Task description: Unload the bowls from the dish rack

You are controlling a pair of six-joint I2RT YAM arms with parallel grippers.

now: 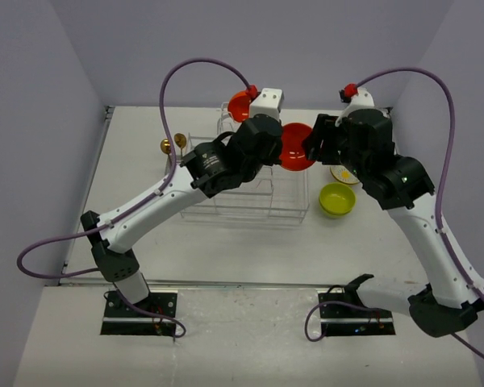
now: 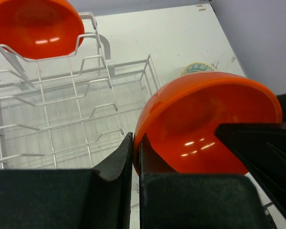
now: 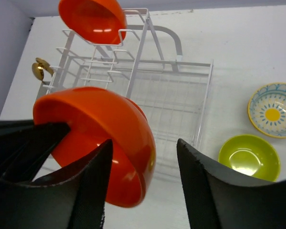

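My left gripper point(image 1: 282, 150) point(image 2: 136, 143) is shut on the rim of a glossy orange-red bowl point(image 1: 297, 147) point(image 2: 205, 124) and holds it in the air above the right end of the dish rack point(image 1: 242, 189). My right gripper point(image 1: 313, 145) point(image 3: 144, 147) is open, and its fingers straddle the opposite rim of that bowl point(image 3: 100, 129). A second orange-red bowl point(image 1: 240, 105) point(image 2: 35, 26) point(image 3: 93, 19) stands in the rack's far loops. A lime-green bowl point(image 1: 337, 199) point(image 3: 249, 157) and a pale patterned bowl with a yellow centre point(image 1: 343, 174) point(image 3: 272, 109) sit on the table right of the rack.
A gold spoon point(image 1: 171, 146) point(image 3: 38, 70) hangs at the rack's left side. The white wire rack point(image 2: 62, 119) point(image 3: 181, 95) has upright divider loops. Grey walls close in the table at the back and on both sides.
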